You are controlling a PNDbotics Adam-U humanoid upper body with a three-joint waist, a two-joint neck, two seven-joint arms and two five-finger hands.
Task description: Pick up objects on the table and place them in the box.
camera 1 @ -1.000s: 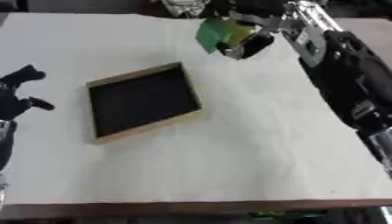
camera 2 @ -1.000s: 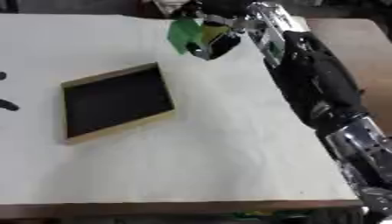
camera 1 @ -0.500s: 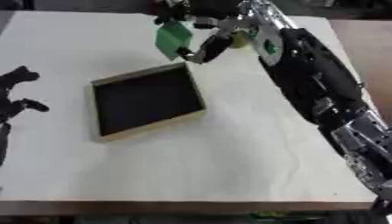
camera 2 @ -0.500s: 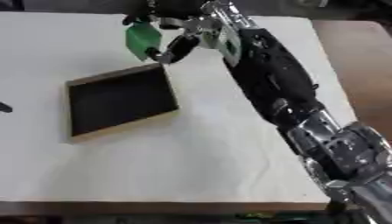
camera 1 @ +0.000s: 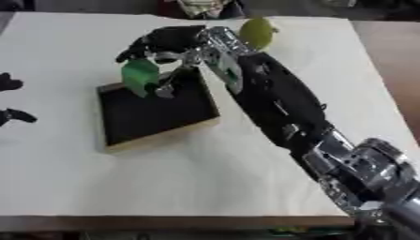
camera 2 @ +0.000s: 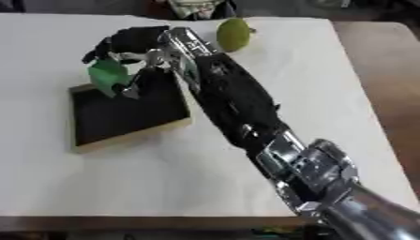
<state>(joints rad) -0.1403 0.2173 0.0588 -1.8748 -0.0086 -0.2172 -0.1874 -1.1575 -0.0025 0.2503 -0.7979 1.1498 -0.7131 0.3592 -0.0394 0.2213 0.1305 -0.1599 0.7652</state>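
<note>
Nearest the camera, the right arm's silver joint enters at the lower right corner and its black forearm runs diagonally up and left across the white tabletop [camera 1: 98,187]. At the left edge of the left eye view, parts of the left robot hand [camera 1: 11,98] show as dark finger shapes over the tabletop; too little of it is visible to tell how its fingers are set. Further in lies the box [camera 1: 156,110], a shallow square tray with a black inside and a pale wooden rim, set askew on the tabletop. Over the box's far left corner, the right robot hand [camera 1: 164,42] reaches with its dark fingers curled downward and its thumb closed around a green object [camera 1: 139,76]. That object is a small, bright green blocky piece, roughly rectangular, with lighter green on its upper face and darker sides; it hangs tilted in the grasp, above the box's rim and black interior, and whether it touches the box cannot be told. Beyond the hand, near the far edge of the tabletop, a yellow-green rounded fruit [camera 2: 235,33] sits well apart from the box.
</note>
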